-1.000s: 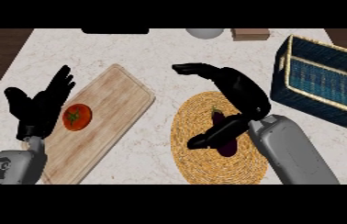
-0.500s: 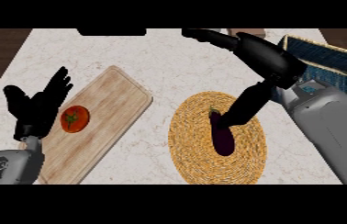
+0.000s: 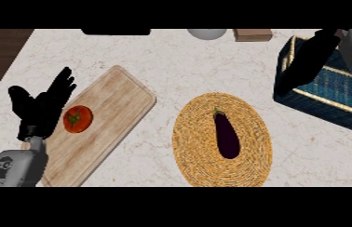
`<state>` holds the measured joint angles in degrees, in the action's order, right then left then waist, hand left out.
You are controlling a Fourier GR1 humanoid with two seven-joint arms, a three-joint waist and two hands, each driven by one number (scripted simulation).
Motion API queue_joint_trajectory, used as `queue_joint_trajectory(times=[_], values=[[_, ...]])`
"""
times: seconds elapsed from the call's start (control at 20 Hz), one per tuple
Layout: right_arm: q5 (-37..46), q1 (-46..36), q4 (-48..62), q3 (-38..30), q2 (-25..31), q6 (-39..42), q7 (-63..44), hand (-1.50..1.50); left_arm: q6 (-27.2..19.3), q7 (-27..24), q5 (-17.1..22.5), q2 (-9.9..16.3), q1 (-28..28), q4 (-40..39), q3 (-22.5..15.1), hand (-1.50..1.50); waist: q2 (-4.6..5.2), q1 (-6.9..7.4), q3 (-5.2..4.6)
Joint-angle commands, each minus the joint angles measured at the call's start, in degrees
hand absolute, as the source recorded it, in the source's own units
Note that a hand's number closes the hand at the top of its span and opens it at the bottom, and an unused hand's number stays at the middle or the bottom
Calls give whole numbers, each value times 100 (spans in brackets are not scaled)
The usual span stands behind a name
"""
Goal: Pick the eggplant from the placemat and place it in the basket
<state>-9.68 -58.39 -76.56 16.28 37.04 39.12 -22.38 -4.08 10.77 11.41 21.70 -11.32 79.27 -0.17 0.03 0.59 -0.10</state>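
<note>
The eggplant (image 3: 227, 134) lies ungrasped on the placemat (image 3: 196, 147); left robot hand (image 3: 41, 107) rests open, right over the basket. Next: reach, grasp, carry to basket (image 3: 323, 98).

Eggplant (image 3: 227, 135) lies uncovered on placemat (image 3: 199, 161), bare counter (image 3: 186, 63) all around; right hand (image 3: 306, 65) overlaps basket (image 3: 323, 100) left rim.
</note>
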Motion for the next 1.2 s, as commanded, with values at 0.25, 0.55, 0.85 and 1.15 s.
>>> queue_joint_trajectory(times=[0.25, 0.55, 0.85, 1.15], values=[[-689, 83, 909, -645, 594, 1937, 569, -150, -52, 344, -21, -90, -137, 158, 74, 0, -2, -42, 12], [-189, 1216, 542, -1136, 574, 1540, 1535, -150, 51, 425, -13, -46, -102, 255, 207, 0, -3, -66, 17], [412, 2454, -176, -1097, 114, 1132, 2149, -150, 168, 515, -26, -33, 40, 431, 256, 0, -20, -89, 18], [1474, 2823, -62, -962, -631, 307, 2870, -150, 369, 227, -49, -38, -69, 5, 504, 0, 3, -44, 12]])
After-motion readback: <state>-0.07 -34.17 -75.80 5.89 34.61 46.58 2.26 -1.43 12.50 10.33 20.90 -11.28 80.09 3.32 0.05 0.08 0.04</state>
